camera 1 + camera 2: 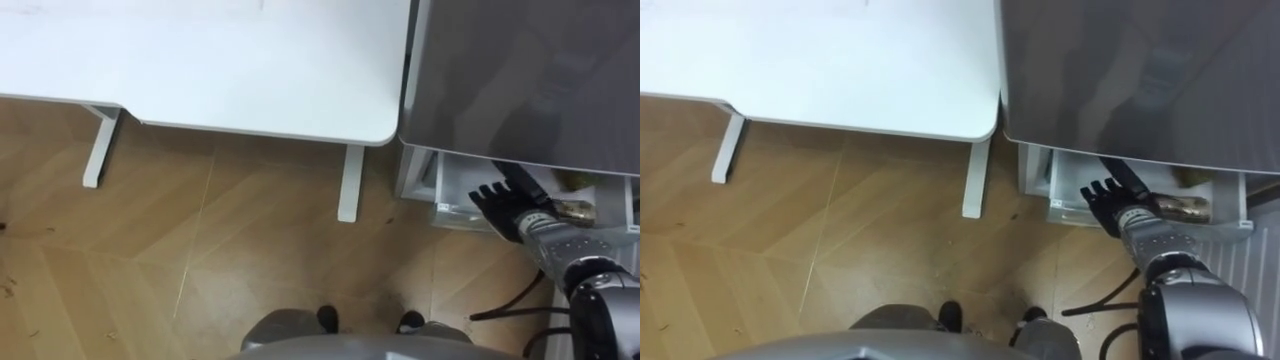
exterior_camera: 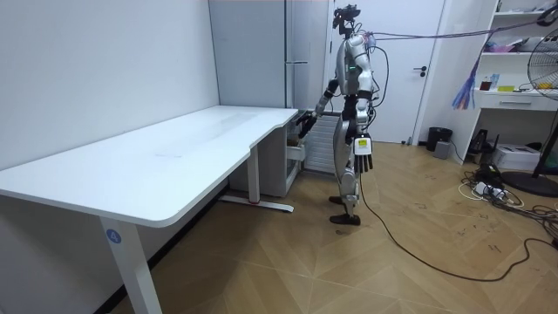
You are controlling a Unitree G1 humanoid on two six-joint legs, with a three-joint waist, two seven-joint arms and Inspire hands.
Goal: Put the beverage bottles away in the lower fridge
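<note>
We stand at the end of the white desk (image 1: 200, 60), facing the fridge (image 1: 520, 80), whose lower drawer (image 1: 440, 192) is pulled out to take the drinks. Our right hand (image 1: 505, 205) reaches over the drawer's front rim, fingers straight and spread, holding nothing. A brownish drink (image 1: 575, 211) lies inside, just beside the wrist, so we judge it delivered. Our left hand (image 2: 362, 159) hangs slack at our side, unneeded for now.
</note>
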